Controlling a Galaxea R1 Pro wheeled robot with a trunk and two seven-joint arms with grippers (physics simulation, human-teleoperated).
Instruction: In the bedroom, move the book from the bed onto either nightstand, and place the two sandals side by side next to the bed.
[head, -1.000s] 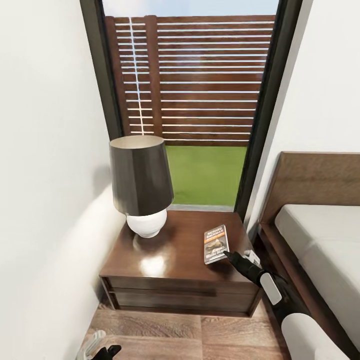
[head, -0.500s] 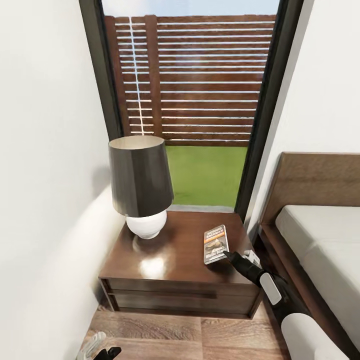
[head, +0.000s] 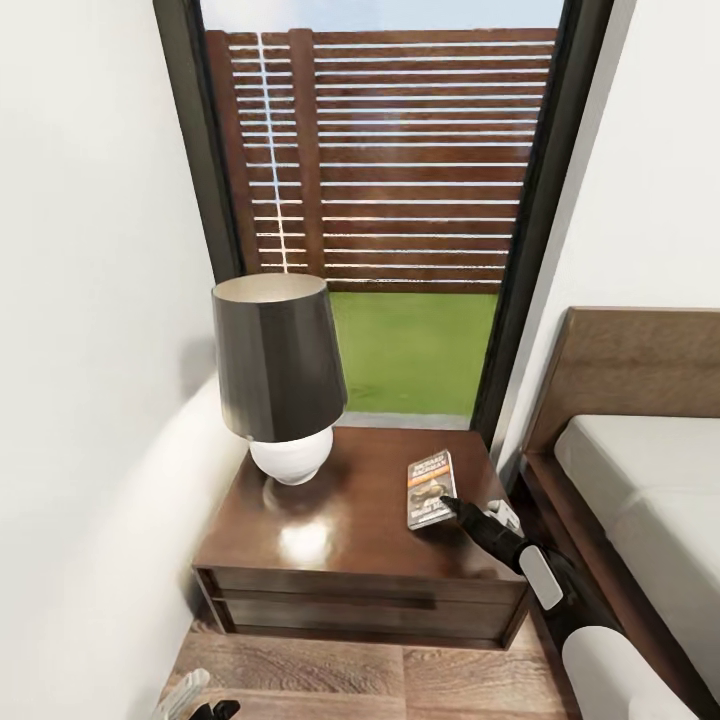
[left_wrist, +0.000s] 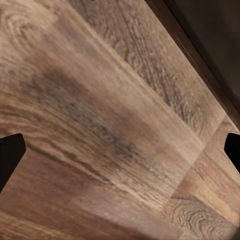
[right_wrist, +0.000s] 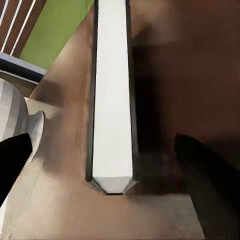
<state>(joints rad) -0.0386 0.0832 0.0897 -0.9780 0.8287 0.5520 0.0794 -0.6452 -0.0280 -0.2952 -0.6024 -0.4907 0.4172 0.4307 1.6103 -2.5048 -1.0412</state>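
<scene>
The book (head: 431, 488) is just above the nightstand (head: 330, 520), near its right edge, beside the bed (head: 640, 480). My right gripper (head: 470, 510) sits just in front of the book's near end, open. In the right wrist view the book's white page edge (right_wrist: 112, 100) runs between the two spread fingers, which stand clear of it on both sides over the nightstand top (right_wrist: 190, 75). My left gripper (head: 195, 705) hangs low over the wood-plank floor (left_wrist: 110, 120), open with nothing in it. The sandals are out of view.
A lamp (head: 278, 370) with a dark shade and white base stands on the left half of the nightstand. A white wall closes in on the left. Behind is a tall window (head: 400, 200) onto a fence and grass. The headboard (head: 640, 360) rises at right.
The whole picture has shifted slightly, so the camera moved. The book stays in place just above the nightstand and the right gripper remains beside it.
</scene>
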